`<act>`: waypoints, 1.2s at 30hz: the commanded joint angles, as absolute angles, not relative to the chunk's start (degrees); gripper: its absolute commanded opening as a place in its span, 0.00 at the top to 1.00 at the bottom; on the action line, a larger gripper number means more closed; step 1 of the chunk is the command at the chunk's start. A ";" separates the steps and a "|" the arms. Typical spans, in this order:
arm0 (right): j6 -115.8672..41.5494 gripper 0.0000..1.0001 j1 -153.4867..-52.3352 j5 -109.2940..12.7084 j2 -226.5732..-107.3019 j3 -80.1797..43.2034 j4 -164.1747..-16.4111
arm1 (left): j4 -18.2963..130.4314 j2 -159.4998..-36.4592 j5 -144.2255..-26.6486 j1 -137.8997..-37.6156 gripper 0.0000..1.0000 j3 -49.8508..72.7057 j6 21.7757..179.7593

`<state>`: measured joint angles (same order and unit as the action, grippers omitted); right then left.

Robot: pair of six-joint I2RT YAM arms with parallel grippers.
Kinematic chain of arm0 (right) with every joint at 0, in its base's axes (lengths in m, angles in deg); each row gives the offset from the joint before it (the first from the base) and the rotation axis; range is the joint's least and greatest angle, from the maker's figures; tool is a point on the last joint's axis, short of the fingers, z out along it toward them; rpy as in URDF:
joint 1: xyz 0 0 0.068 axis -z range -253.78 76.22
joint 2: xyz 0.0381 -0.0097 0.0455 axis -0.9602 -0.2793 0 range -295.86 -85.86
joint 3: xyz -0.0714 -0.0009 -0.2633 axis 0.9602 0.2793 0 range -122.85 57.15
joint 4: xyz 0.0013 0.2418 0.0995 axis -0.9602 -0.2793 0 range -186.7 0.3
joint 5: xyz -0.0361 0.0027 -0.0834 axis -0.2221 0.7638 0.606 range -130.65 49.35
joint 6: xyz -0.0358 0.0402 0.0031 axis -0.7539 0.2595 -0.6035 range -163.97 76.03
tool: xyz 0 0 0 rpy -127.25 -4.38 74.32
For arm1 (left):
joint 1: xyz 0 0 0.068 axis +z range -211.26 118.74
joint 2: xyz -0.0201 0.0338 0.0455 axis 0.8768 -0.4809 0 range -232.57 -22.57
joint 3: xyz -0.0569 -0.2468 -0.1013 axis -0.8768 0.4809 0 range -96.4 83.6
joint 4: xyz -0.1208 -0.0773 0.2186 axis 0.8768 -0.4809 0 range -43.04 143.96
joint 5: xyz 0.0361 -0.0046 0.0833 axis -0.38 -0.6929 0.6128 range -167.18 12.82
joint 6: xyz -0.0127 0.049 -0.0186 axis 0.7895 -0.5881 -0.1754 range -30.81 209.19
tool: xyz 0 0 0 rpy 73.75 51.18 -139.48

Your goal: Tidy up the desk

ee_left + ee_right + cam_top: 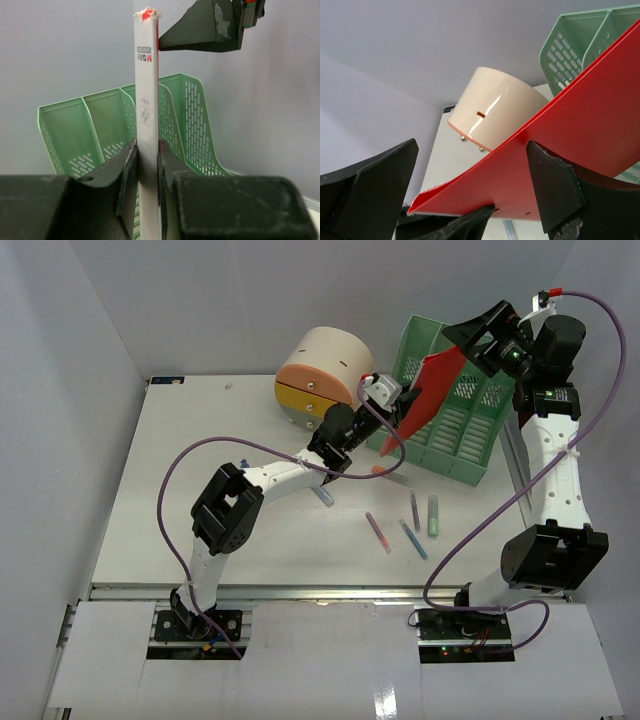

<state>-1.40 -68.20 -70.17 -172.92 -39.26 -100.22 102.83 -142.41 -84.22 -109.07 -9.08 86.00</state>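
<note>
1. Across the middle of the overhead view lies the one white bench (170, 500), bounded by grey walls. A metal rail (300, 592) runs along its near edge, and the two arm bases sit just in front of that rail.
2. The left arm reaches up and to the right. The left end effector (392, 398) is clenched on the lower spine of the one red folder (432, 390). In the left wrist view, both fingers (127, 175) press flat against the folder's pale, labelled edge.
3. One cream round drawer unit (322, 365) stands at the far edge, just left of the folder, with an orange-and-yellow front.
4. Six pens lie loose on the bench in front of the rack:
   - the grey-blue pen (323, 497)
   - the orange pen (388, 474)
   - the pink pen (379, 532)
   - the dark pen (414, 510)
   - the blue pen (413, 540)
   - the green pen (433, 515)
5. One green slotted file rack (455, 425) stands at the far right. The folder is tilted above its left slots, so I cannot count the slots with confidence.
6. The right end effector (480, 335) sits at the folder's top corner in a released state. In the right wrist view its two fingers are spread wide, with the red sheet running between them.
</note>
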 commanded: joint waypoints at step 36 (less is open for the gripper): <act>-0.25 0.61 -71.50 -54.97 -172.50 -39.71 -110.20 | 103.80 -138.62 -89.30 -108.72 1.00 -5.32 83.39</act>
<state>-1.37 -71.35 -53.71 -173.07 -40.68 -110.19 107.19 -141.31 -88.21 -109.07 -4.96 84.07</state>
